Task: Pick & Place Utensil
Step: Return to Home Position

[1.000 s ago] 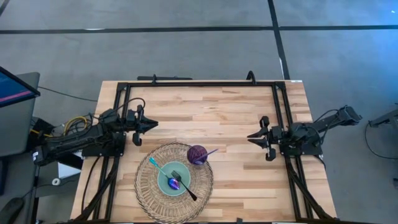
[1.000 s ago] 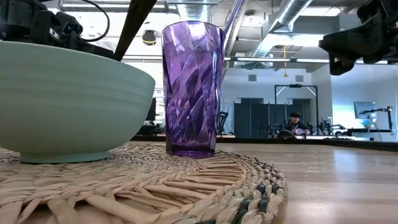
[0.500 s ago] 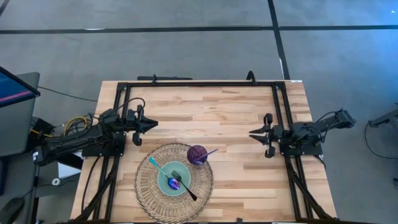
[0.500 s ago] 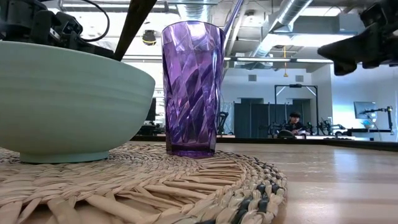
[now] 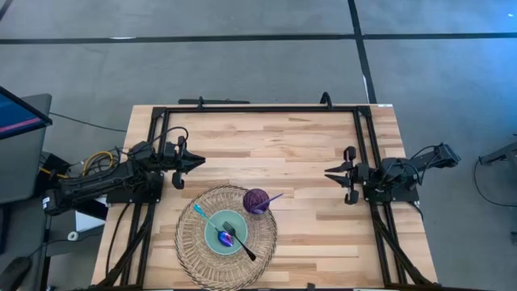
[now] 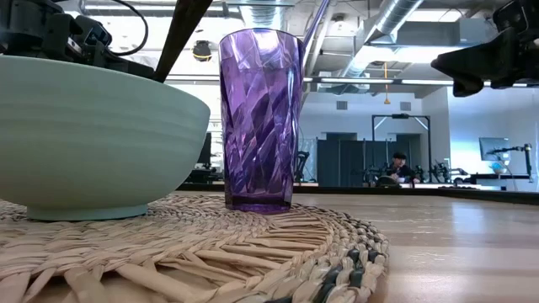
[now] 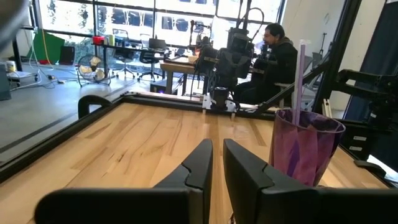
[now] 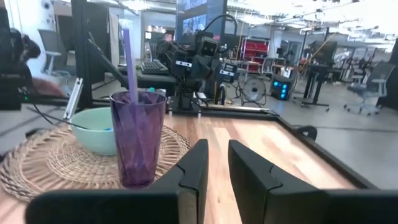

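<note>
A purple ribbed cup (image 5: 257, 200) stands on the far right part of a round woven placemat (image 5: 192, 252). A thin purple stick (image 8: 126, 59) leans out of the cup against its rim. Beside it a mint-green bowl (image 5: 212, 235) holds a spoon with a teal handle (image 5: 201, 213) and a black-handled fork (image 5: 243, 245), both resting on the rim. My left gripper (image 5: 200, 162) hovers shut at the table's left side, far of the placemat. My right gripper (image 5: 325, 174) hovers slightly open toward the right side, pointing at the cup (image 8: 138, 137).
A black metal frame (image 5: 258, 108) runs around the wooden table top. Bare wood lies between the two grippers and along the far half of the table. In the low view the bowl (image 6: 93, 135) and cup (image 6: 259, 118) stand close to the camera. A person sits in the room beyond.
My right gripper has drawn back a little toward the table's right and far edges and has tipped from pointing slightly downward to level, its arm folding lower. Cup, bowl and utensils have stayed where they were.
</note>
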